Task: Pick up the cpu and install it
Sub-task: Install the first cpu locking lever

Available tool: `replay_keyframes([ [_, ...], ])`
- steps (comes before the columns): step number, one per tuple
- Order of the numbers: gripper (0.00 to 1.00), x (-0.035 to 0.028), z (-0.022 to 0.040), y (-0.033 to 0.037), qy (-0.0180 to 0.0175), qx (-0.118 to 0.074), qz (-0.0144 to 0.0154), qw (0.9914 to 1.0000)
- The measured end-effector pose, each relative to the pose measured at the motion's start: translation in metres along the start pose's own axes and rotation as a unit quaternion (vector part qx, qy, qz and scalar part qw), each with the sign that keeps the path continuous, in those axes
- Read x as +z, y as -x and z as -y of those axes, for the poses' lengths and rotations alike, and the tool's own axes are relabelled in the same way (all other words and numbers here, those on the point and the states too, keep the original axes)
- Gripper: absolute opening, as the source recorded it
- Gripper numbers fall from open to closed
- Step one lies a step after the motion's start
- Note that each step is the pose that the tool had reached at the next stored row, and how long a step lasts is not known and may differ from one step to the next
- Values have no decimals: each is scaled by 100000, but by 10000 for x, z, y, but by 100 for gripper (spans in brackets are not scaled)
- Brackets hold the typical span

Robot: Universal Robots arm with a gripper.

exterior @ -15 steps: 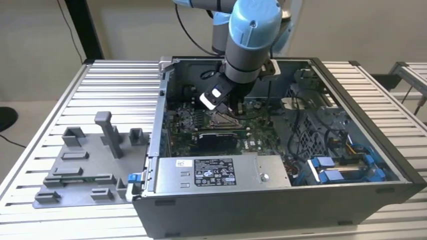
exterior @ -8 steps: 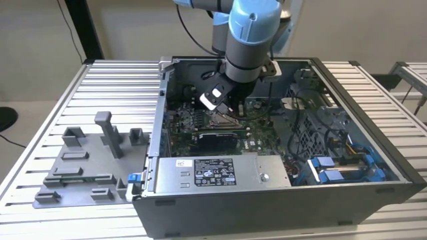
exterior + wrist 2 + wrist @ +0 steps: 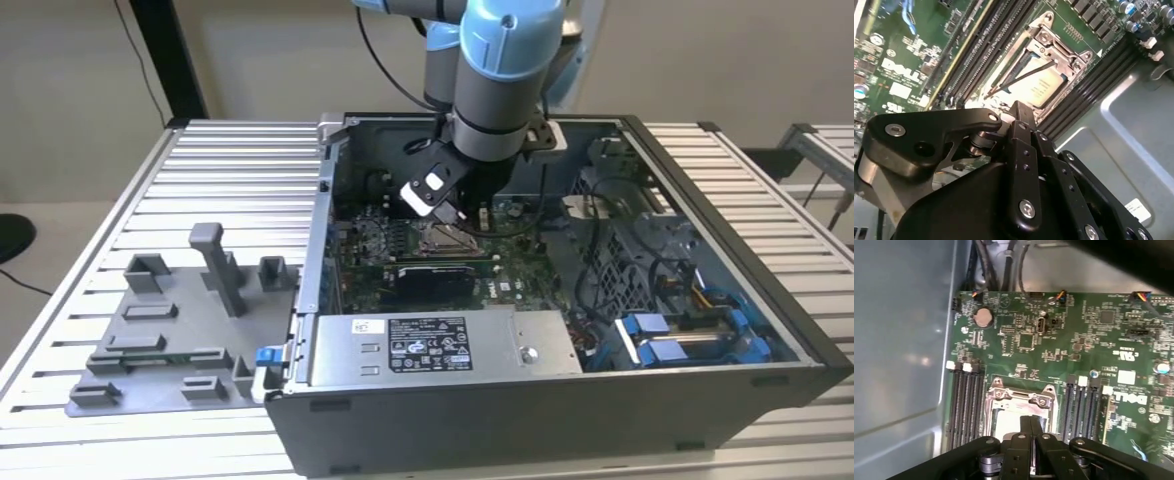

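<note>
1. grey plastic fixture blocks (image 3: 174,330) sit on the ribbed table at the exterior view's left;
2. the open dark computer case (image 3: 561,300) holds the green motherboard;
3. the black gripper (image 3: 1016,112) hangs just above the socket, fingers pressed together, holding nothing;
4. the pale silver square cpu (image 3: 1040,86) lies in the metal socket frame (image 3: 1019,402).

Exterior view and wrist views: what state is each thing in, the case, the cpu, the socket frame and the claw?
computer case: open, insides exposed.
cpu: lying flat inside the socket frame, not held.
socket frame: a thin dark bar crosses over it.
claw: shut, empty, over the socket frame.
</note>
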State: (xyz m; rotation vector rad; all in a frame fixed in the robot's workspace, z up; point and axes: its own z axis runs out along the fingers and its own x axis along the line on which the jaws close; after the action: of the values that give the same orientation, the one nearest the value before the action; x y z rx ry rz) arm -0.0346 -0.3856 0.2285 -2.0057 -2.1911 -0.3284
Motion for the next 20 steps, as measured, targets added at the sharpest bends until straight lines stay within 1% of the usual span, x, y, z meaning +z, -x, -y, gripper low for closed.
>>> replay_keyframes([
  [1,0,-1,-4,1,-45,-2,64,100000],
  [20,0,2,-68,6,-41,7,66,100000],
])
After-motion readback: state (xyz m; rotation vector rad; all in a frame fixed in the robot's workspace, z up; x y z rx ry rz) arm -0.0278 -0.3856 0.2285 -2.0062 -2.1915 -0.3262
